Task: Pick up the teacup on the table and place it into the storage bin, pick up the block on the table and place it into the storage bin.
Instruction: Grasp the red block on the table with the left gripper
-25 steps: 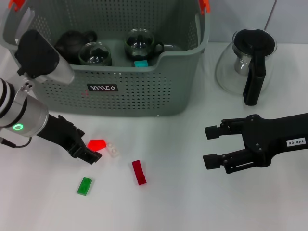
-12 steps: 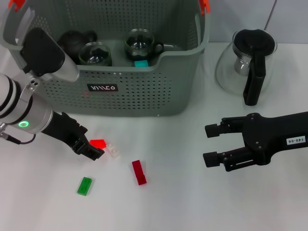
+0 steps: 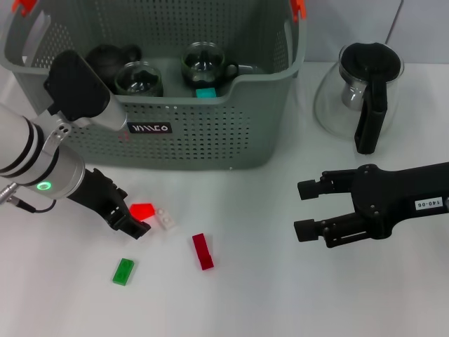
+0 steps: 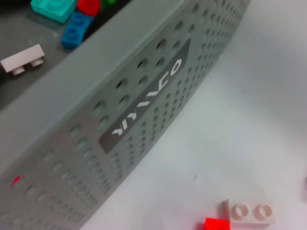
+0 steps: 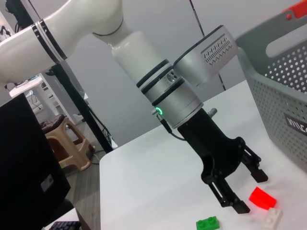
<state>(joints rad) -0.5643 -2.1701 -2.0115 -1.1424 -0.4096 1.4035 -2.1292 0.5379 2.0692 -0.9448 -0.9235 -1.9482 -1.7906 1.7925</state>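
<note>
The grey-green storage bin [image 3: 210, 144] stands at the back, its labelled wall [image 4: 144, 105] close in the left wrist view. Two glass teacups [image 3: 138, 78] [image 3: 203, 63] sit inside it beside a black teapot [image 3: 105, 60]. A bright red block [image 3: 142, 210] [image 5: 262, 198] [image 4: 216, 224] lies on the table in front of the bin. My left gripper [image 3: 133, 212] [image 5: 250, 191] is open and low over the table, with the red block at its fingertips. My right gripper [image 3: 303, 209] hangs open over the table at the right, holding nothing.
A white block [image 3: 166, 220] [image 4: 249, 213] touches the red one. A dark red block [image 3: 203, 251] and a green block [image 3: 123, 271] [image 5: 207, 223] lie nearer the front. A glass coffee pot [image 3: 358, 91] stands at the back right. Teal [image 4: 53, 7] and blue [image 4: 76, 31] blocks lie in the bin.
My left arm's wrist has swung to the right, toward the bin, while its fingertips stayed by the red block. The right gripper has barely moved.
</note>
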